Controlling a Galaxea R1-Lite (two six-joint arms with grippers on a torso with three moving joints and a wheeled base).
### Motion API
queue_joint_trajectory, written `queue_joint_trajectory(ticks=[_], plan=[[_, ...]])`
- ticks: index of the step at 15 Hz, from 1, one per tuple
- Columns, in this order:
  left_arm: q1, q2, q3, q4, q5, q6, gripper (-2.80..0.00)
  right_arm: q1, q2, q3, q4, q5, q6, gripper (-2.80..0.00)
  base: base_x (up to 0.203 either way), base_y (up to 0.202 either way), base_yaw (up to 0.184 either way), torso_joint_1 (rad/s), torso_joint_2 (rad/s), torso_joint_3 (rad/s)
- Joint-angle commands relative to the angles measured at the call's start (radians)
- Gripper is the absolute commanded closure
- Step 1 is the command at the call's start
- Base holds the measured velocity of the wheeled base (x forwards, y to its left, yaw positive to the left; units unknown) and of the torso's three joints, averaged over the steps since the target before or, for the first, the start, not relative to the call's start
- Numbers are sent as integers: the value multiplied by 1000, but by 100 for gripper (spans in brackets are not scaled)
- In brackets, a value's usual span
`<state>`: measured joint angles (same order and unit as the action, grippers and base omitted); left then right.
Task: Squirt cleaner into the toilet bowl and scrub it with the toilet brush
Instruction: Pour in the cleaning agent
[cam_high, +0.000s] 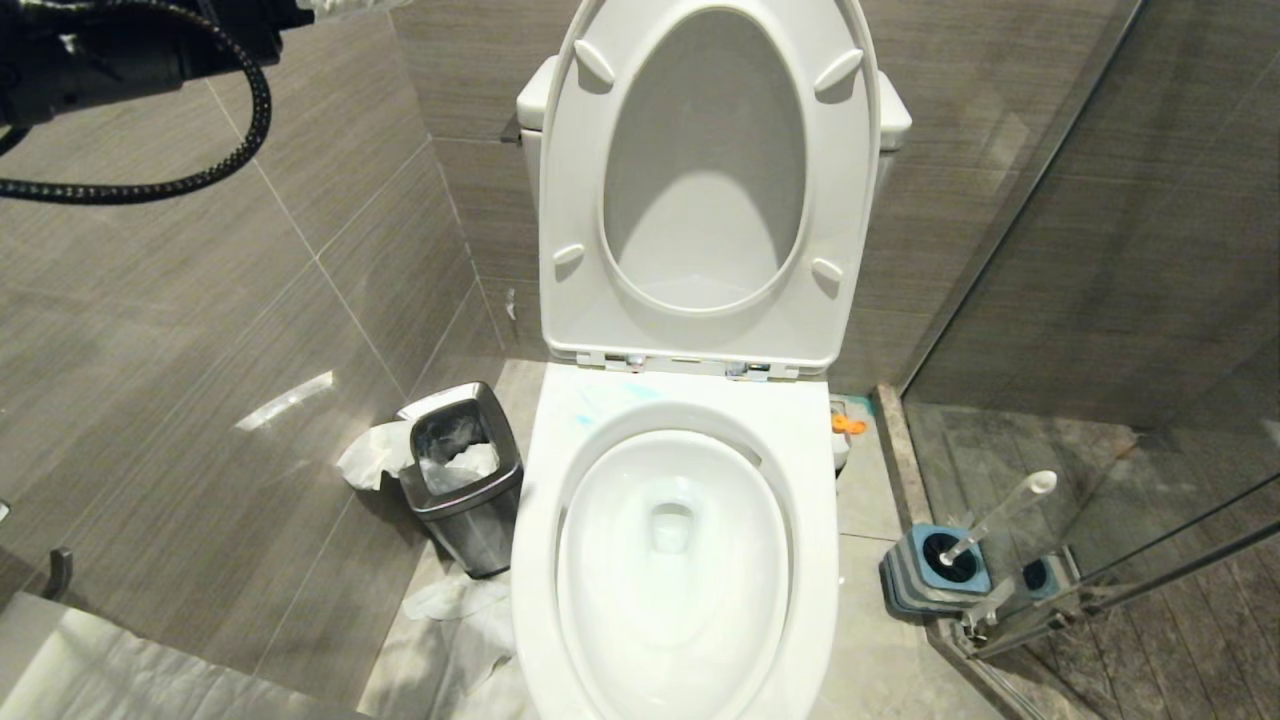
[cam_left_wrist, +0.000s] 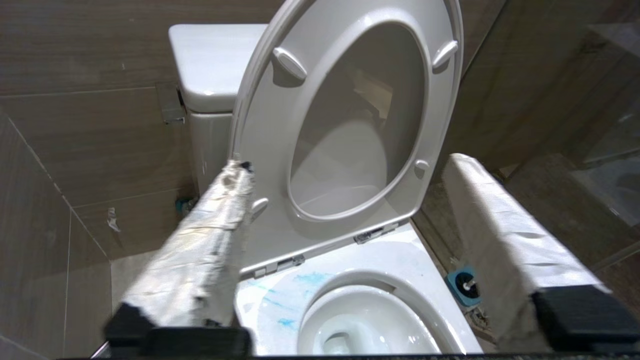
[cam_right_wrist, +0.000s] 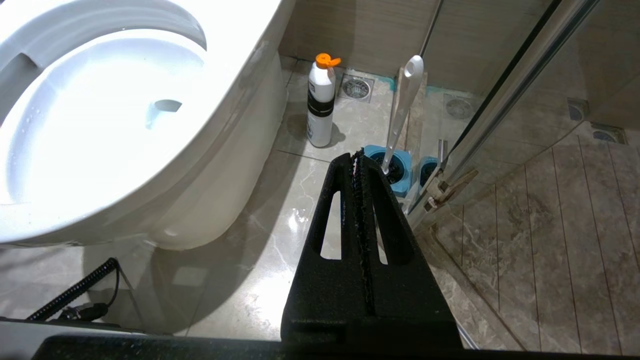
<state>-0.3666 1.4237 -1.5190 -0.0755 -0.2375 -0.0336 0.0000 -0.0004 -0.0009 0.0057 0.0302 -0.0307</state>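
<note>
Head view: toilet bowl (cam_high: 560, 440) fills the centre and lower frame, seat and lid (cam_high: 705, 180) raised upright against the cistern. Pale turquoise cleaner (cam_high: 590, 405) smears the rim at upper left of the basin. Steel waste bin (cam_high: 462, 475) stands at the bowl's left with crumpled paper beside it. Toilet brush (cam_high: 1000, 515) sits in its blue-grey holder (cam_high: 935, 570) at lower right, by the glass shower door. Left arm shows only as a black body and cable at upper left.

Left wrist view: left gripper (cam_left_wrist: 345, 170) hangs before the raised seat, jaws parted wide and empty; its wrapped fingers (cam_left_wrist: 210, 240) frame the seat. Blue cleaner streaks mark the rim at lower centre.

Right wrist view: right gripper (cam_right_wrist: 357, 160) is clenched on nothing, low beside the bowl. Beyond its tip stand the brush in its holder at centre and a white bottle with orange cap (cam_right_wrist: 321, 102) just left of it.
</note>
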Motion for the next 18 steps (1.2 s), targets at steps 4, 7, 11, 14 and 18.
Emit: queue_joint_trajectory(ticks=[4,7,11,14,18], plan=[[-3,-31,42,-8,0,11,0,0,0,-1,0,0,0,0,0,0,0,0,0,0],[2,-39,42,-7,16,11,0,0,0,0,0,0,-1,0,0,0,0,0,0,0],[3,-88,56,-6,134,9,0,0,0,0,0,0,0,0,0,0,0,0,0,0],[11,-175,88,0,226,8,0,0,0,0,0,0,-1,0,0,0,0,0,0,0],[113,-328,249,0,258,3,0,0,0,-1,0,0,0,0,0,0,0,0,0,0]])
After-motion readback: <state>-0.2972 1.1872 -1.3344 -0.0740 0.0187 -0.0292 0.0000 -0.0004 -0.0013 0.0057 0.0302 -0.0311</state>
